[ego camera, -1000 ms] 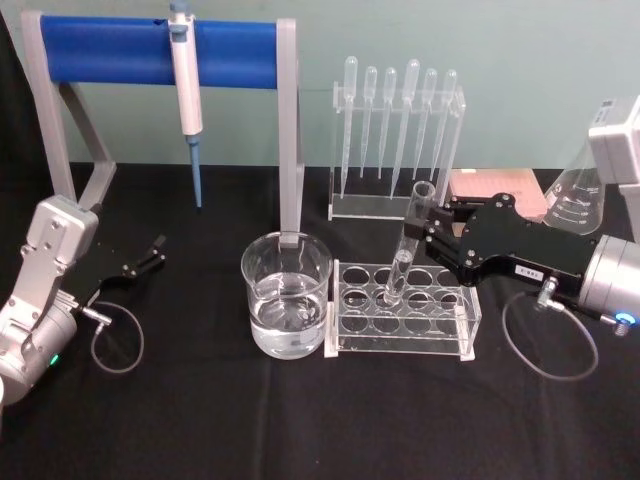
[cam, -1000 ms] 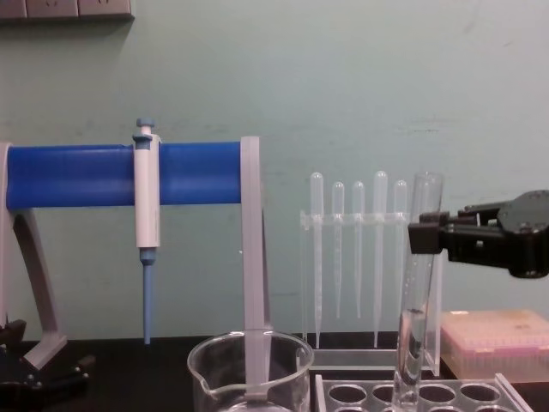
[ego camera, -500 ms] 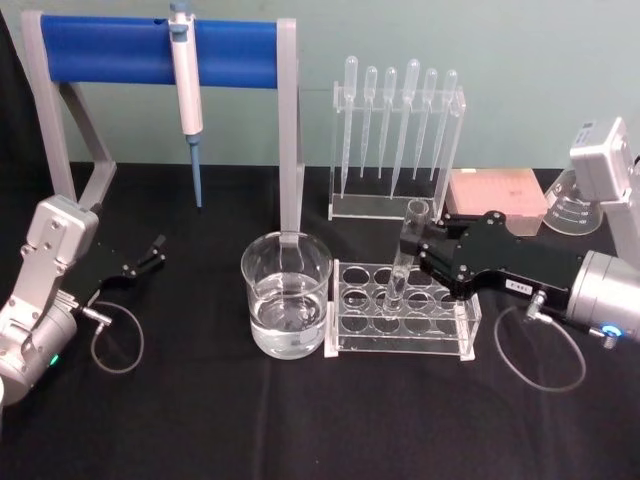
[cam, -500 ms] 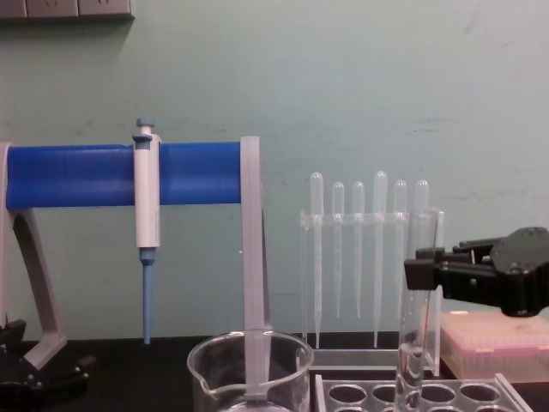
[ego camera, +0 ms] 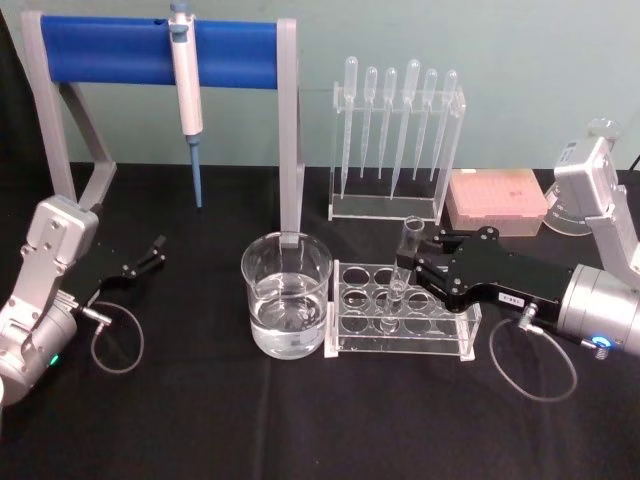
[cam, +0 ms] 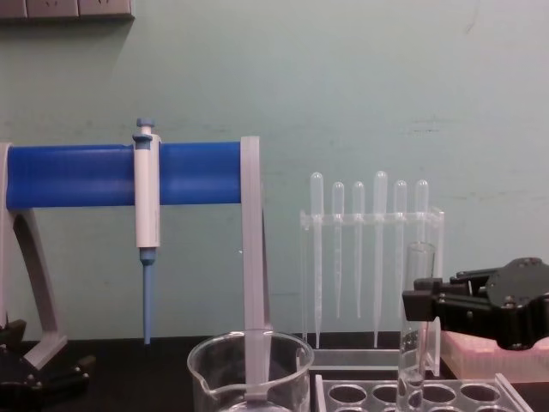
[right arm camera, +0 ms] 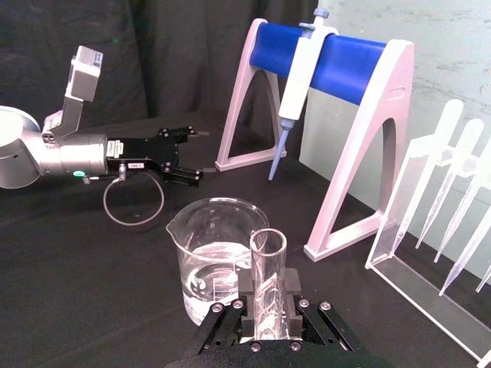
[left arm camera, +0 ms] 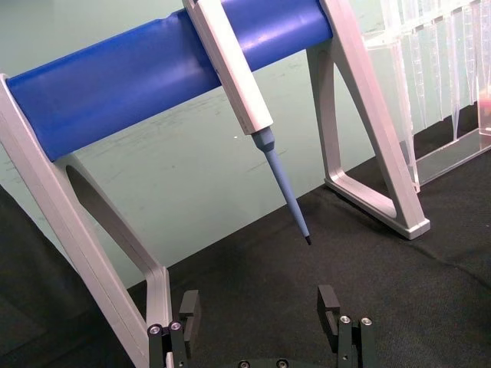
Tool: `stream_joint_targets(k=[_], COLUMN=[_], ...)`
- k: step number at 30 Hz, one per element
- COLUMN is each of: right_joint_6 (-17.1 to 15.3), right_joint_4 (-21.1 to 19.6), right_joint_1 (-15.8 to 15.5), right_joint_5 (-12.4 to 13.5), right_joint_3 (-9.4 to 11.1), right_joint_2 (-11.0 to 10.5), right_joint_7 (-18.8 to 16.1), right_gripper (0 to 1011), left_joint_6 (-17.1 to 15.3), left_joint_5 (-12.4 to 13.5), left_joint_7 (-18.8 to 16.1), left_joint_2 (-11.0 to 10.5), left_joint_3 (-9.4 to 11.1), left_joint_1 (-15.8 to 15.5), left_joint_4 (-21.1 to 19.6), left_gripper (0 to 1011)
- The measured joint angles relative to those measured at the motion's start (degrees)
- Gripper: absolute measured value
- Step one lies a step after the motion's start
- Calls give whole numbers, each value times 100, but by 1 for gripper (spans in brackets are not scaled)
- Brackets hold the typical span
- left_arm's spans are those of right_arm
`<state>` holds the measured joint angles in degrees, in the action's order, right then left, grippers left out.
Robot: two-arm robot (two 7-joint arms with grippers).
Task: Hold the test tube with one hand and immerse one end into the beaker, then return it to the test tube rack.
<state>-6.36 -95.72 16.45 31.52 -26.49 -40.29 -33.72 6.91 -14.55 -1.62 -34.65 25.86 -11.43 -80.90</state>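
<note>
The right end effector [ego camera: 416, 262] is clamped on the upper part of the test tube [ego camera: 404, 262], which stands near upright with its lower end down in a hole of the clear rack [ego camera: 403, 312]. Just beside the rack's left end stands the beaker [ego camera: 286, 307], holding clear liquid, on the black worktop [ego camera: 300, 420]. The left end effector [ego camera: 152, 254] rests spread wide and holding nothing, well apart at the worktop's left, below the blue pipettor stand [ego camera: 160, 50].

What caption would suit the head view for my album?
Right tool grips the test tube standing in the clear rack beside the water-filled beaker; left tool rests open.
</note>
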Motion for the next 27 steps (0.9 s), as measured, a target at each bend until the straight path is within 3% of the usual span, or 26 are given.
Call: stream_joint_targets(k=[27], right_joint_6=[-5], right_joint_4=[118], right_joint_1=[-11], right_joint_5=[-75], right_joint_3=[-44], right_joint_2=[78], right_joint_7=[-28], right_gripper=[231], left_joint_6=[0], left_joint_5=[0], left_joint_7=[0], left_joint_2=[0], left_joint_3=[0], left_joint_1=[0], left_joint_4=[0], left_gripper=[1000])
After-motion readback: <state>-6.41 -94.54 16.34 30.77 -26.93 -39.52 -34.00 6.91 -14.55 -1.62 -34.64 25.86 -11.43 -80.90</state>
